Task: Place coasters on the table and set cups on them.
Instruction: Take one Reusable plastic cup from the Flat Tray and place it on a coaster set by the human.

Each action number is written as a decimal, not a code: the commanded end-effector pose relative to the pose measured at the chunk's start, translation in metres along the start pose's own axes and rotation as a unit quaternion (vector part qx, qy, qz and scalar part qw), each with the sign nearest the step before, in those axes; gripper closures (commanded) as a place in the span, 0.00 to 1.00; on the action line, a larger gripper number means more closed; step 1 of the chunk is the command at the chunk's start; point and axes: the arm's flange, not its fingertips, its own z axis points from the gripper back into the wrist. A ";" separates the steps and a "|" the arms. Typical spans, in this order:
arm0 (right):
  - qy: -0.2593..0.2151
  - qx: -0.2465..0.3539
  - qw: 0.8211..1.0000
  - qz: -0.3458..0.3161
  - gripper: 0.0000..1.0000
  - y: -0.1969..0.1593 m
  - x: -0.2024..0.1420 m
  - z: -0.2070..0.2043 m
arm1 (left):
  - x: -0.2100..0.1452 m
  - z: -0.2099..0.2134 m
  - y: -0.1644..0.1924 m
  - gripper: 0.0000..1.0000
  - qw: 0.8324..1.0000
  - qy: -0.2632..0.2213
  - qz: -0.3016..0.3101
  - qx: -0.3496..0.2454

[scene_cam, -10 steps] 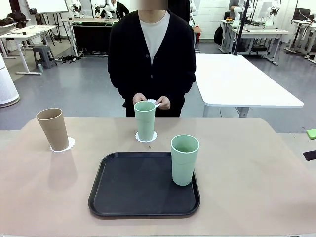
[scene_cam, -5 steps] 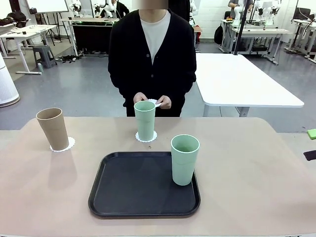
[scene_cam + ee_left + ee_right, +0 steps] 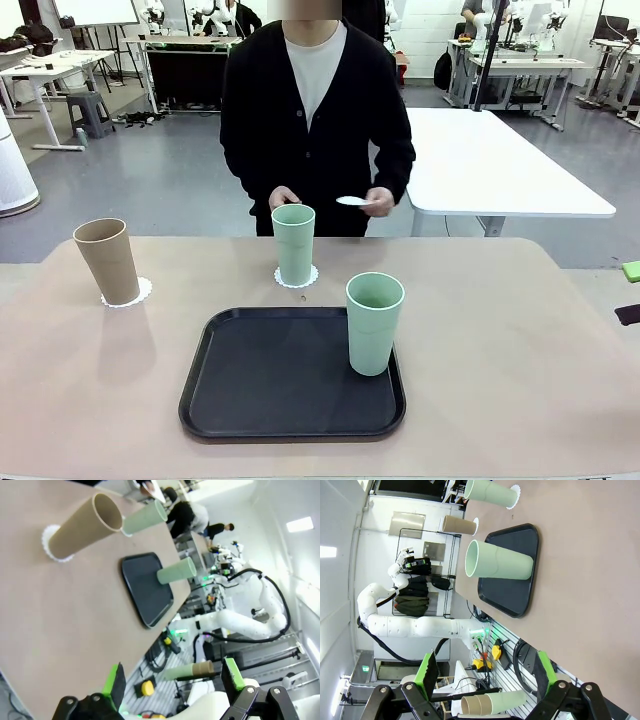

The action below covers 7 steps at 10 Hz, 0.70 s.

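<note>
A light brown cup (image 3: 107,260) stands on a white coaster (image 3: 128,293) at the table's (image 3: 500,330) left. A mint cup (image 3: 294,243) stands on a second coaster (image 3: 297,279) at the far middle. Another mint cup (image 3: 374,322) stands on the black tray's (image 3: 280,380) right side. Beyond the far edge, the person's hand (image 3: 379,202) holds a third coaster (image 3: 351,201) in the air. My right gripper (image 3: 630,292) pokes in at the right edge, open and empty (image 3: 485,670). My left gripper (image 3: 172,677) is open and empty, off the table's left end.
The person stands at the far side, behind the middle cup. A white table (image 3: 490,160) stands behind on the right. Bare tabletop lies right of the tray and between the tray and the brown cup.
The person's hand has carried the coaster out to the right, away from behind the middle cup. Cups, tray and both grippers have not moved.
</note>
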 end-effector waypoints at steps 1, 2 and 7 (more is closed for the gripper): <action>-0.004 0.007 1.000 0.005 0.00 0.001 0.000 0.000 | -0.001 -0.001 -0.001 0.00 1.000 -0.003 0.007 0.005; -0.004 0.007 1.000 0.005 0.00 0.001 0.000 0.000 | -0.001 -0.001 -0.001 0.00 1.000 -0.003 0.007 0.005; 0.005 -0.055 0.998 0.044 0.00 0.009 0.010 -0.003 | -0.001 -0.001 -0.001 0.00 1.000 -0.003 0.007 0.005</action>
